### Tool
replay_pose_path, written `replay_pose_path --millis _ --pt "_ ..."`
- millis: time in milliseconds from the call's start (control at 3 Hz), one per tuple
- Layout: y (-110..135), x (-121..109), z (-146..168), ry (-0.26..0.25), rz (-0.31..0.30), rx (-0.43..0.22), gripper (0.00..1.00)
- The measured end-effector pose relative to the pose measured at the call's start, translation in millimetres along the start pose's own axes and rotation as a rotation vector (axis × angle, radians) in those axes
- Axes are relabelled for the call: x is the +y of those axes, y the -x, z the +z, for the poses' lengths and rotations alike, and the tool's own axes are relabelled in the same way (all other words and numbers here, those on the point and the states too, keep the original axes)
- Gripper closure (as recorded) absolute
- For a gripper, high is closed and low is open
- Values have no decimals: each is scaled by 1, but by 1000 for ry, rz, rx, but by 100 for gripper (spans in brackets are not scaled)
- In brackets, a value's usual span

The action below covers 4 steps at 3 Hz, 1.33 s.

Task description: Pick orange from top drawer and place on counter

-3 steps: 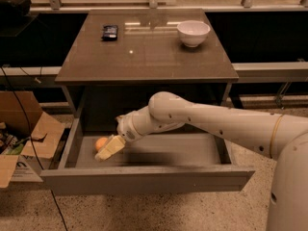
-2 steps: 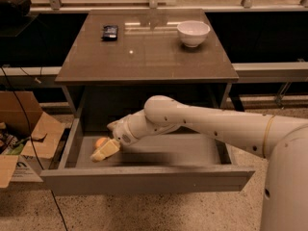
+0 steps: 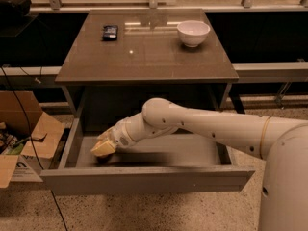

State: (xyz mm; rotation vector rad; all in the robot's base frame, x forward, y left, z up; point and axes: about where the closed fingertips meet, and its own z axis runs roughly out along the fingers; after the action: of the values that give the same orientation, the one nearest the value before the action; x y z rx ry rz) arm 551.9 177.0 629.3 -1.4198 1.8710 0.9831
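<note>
The top drawer (image 3: 144,179) is pulled out under the counter (image 3: 144,52). My arm reaches in from the right, and my gripper (image 3: 103,147) is low in the drawer's left part, close to the floor of the drawer and near its left wall. The orange does not show; the gripper covers the spot at the drawer's left end where it would lie. The counter is a glossy grey-brown top above the drawer.
A white bowl (image 3: 193,32) stands at the counter's back right and a small dark object (image 3: 110,32) at its back left. An open cardboard box (image 3: 29,134) sits on the floor left of the drawer. A dark shelf runs along the back.
My gripper has moved left and down inside the drawer, onto the spot where the orange showed. The orange was visible beside the gripper before and is now covered.
</note>
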Motion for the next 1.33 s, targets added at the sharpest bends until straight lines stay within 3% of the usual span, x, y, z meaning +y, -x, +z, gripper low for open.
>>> replay_pose_path --millis 333,667,1000,1333 --pt "-13 -1 -4 -8 26 13 96" --pt "-17 -1 -13 -22 36 19 100" --pt "-6 -2 -43 -69 21 -5 100" --pt "19 -3 -97 -133 -32 -17 100"
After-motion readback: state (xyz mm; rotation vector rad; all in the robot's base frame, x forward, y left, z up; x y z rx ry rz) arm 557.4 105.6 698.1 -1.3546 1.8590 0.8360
